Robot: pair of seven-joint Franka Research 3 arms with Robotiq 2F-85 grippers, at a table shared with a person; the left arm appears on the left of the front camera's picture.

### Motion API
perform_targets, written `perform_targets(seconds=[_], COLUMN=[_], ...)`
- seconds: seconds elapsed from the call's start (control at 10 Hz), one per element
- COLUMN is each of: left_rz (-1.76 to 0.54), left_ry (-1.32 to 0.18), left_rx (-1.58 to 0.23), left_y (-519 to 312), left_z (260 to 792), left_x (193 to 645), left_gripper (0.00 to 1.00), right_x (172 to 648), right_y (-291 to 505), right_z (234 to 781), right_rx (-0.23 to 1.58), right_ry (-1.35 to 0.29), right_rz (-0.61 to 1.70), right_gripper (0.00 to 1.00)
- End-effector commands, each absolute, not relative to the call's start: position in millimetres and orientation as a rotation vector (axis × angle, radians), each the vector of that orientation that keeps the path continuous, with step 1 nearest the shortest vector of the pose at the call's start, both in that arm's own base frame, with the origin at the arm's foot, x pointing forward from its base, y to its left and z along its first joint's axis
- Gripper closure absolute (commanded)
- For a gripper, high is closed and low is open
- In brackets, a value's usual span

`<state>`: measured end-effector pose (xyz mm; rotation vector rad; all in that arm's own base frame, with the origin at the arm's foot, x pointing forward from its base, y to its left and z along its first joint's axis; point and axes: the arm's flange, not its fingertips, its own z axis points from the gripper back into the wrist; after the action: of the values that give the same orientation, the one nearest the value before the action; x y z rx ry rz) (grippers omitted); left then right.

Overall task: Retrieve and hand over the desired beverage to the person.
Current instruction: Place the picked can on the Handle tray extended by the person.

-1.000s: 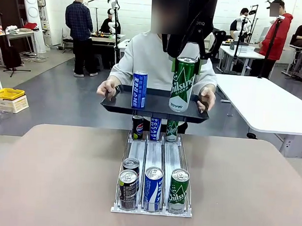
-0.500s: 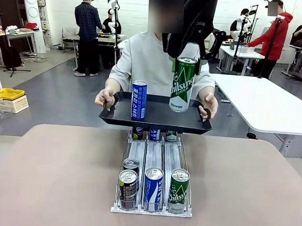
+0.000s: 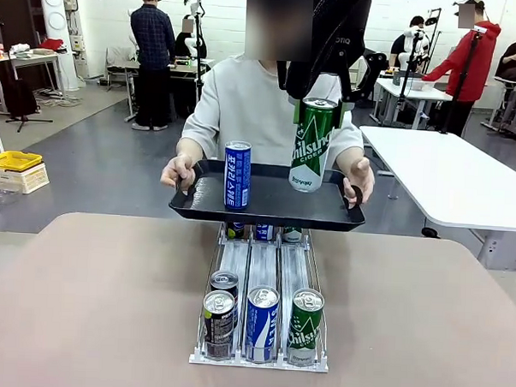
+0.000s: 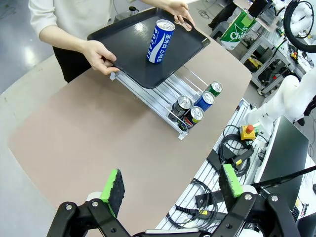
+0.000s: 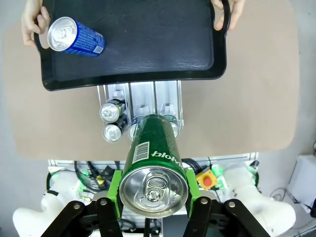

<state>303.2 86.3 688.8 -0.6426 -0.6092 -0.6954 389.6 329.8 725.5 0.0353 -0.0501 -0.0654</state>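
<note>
Since the earlier frames the tray (image 3: 266, 202) has sunk a little and come nearer the rack (image 3: 263, 271), so it now covers most of the far cans that stood in sight beneath it, while the green can (image 3: 311, 144) hangs where it did. The person (image 3: 262, 99) holds the tray level by both end handles above the rack's far end, and a blue can (image 3: 236, 175) stands upright on its left part. The right tool (image 5: 154, 197) is clamped on the green can near its top, one green pad on each side, holding it upright over the tray's right part; whether its base touches the tray cannot be told. The left tool (image 4: 173, 187) hangs high over the counter's (image 3: 90, 306) edge with its jaws spread wide and nothing between them. At the rack's near end stand two dark cans (image 3: 220, 316), one blue and one green.
</note>
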Motion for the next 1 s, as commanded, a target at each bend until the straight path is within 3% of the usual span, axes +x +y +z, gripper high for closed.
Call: perform_targets(seconds=[0.0,0.1,0.2,0.9], left_rz=[-0.719,-0.719,-0.719,-0.719], left_ry=[-0.624,-0.624,-0.624,-0.624], left_rx=[-0.656,-0.656,-0.656,-0.656], left_y=[87.5,87.5,87.5,87.5], left_z=[689.3,689.3,689.3,689.3], left_x=[303.0,303.0,303.0,303.0], left_gripper=[0.00,0.00,0.00,0.00], right_x=[384.0,384.0,389.6,480.9], right_y=[324.9,324.9,329.8,332.6], right_z=[722.7,722.7,725.5,712.6], right_rx=[0.025,0.025,0.035,0.002], right_ry=[-0.065,-0.065,-0.050,-0.009], right_rz=[-0.068,-0.068,-0.065,-0.013], right_gripper=[0.98,0.98,0.42,0.42])
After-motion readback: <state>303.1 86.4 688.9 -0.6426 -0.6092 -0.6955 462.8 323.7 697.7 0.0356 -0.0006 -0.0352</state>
